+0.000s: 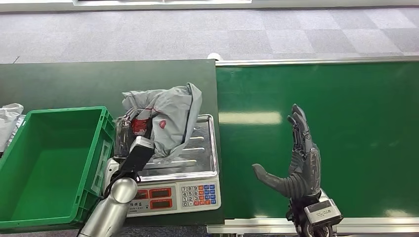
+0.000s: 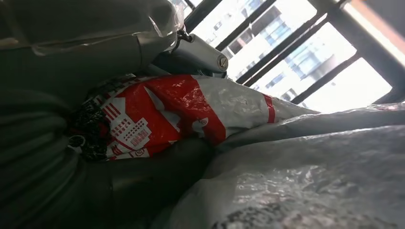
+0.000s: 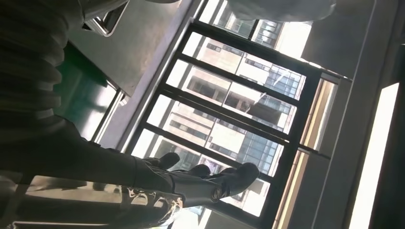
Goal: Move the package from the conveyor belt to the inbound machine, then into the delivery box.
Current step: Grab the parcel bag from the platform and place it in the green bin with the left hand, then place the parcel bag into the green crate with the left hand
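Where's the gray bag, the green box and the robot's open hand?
gray bag (image 1: 173,111): head view, on its crinkled middle.
green box (image 1: 14,142): head view, on its left rim.
right hand (image 1: 299,165): head view, on the palm.

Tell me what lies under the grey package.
The grey package is held above the scale's steel tray; ribbed tray shows at its edge. The left hand grips it. The covered tray area cannot be seen.

Scale (image 1: 178,195) keypad shows digits 1 to 9 — package (image 1: 165,121) print unreadable.
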Tool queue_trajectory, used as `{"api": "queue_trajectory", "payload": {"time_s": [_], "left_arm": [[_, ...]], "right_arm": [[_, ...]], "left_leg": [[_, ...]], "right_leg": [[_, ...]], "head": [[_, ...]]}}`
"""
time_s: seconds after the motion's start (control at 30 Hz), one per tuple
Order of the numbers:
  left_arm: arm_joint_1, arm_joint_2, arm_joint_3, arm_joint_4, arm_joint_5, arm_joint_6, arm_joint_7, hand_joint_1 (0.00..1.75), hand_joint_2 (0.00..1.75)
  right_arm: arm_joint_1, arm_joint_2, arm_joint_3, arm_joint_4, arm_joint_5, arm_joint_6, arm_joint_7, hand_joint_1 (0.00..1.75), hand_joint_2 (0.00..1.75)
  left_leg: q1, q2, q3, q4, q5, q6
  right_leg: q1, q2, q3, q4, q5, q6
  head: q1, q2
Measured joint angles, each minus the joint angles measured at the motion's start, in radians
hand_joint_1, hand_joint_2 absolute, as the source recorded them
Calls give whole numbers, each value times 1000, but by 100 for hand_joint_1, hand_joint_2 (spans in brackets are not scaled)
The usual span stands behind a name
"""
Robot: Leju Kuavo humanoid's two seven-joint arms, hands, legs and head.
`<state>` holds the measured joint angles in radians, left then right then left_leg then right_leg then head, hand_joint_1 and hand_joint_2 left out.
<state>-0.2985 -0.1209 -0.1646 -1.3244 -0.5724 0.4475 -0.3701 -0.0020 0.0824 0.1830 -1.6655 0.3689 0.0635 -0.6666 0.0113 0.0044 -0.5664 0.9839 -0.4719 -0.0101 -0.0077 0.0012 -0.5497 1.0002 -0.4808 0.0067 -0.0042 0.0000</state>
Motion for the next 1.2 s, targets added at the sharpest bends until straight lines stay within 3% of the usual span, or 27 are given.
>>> {"api": "queue_trajectory", "payload": {"time_s": [0.2, 0.43, 0.57, 0.73, 1.0, 1.03, 1.1, 1.17, 1.2], "left_arm": [[48, 37, 72, -188, 119, 89, -66, 175, 175], [97, 55, 177, -304, 187, 168, -150, 175, 175], [123, 67, 262, -350, 178, 180, -157, 175, 175], [139, 106, 353, -353, 66, 199, -88, 175, 175], [127, 221, 533, -189, -134, 97, 69, 172, 175], [123, 235, 548, -166, -147, 84, 78, 168, 175], [117, 262, 570, -124, -168, 62, 90, 130, 175], [112, 283, 585, -91, -179, 48, 95, 58, 175], [110, 291, 591, -78, -182, 41, 96, 30, 175]], "right_arm": [[6, 0, -21, 46, -26, -8, -9, 0, 175], [27, 0, -40, 72, -44, -16, -10, 0, 175], [48, 0, -50, 77, -48, -22, -10, 0, 175], [73, 8, -69, 82, -54, -31, -9, 0, 175], [104, 25, -105, 97, -57, -44, -9, 0, 175], [107, 28, -109, 97, -57, -44, -10, 0, 175], [110, 34, -117, 97, -57, -42, -12, 0, 175], [114, 38, -123, 97, -57, -37, -13, 0, 175], [115, 40, -126, 98, -57, -35, -13, 0, 175]], "left_leg": [[0, 0, 0, 0, 0, 0], [0, 0, -1, 0, 0, 0], [0, 0, -1, 0, 0, 0], [0, 1, -1, 0, 0, 0], [1, 2, -1, 0, 0, 0], [1, 2, -1, 0, 0, 0], [1, 2, -1, 0, 0, 0], [1, 2, -2, 0, 0, 0], [1, 2, -2, 0, 0, 0]], "right_leg": [[0, 0, -1, 0, 0, 0], [0, 0, -1, 0, 0, 0], [0, 0, -2, 0, 0, 0], [0, 1, -2, 0, 0, 0], [1, 1, -3, 0, -1, -1], [1, 1, -3, 0, -1, -1], [1, 1, -3, 0, -1, -1], [1, 1, -3, 0, -1, -1], [1, 1, -3, 0, -1, -1]], "head": [[0, 0], [0, 0], [0, 0], [0, 0], [0, 0], [0, 0], [0, 0], [0, 0], [0, 0]]}}
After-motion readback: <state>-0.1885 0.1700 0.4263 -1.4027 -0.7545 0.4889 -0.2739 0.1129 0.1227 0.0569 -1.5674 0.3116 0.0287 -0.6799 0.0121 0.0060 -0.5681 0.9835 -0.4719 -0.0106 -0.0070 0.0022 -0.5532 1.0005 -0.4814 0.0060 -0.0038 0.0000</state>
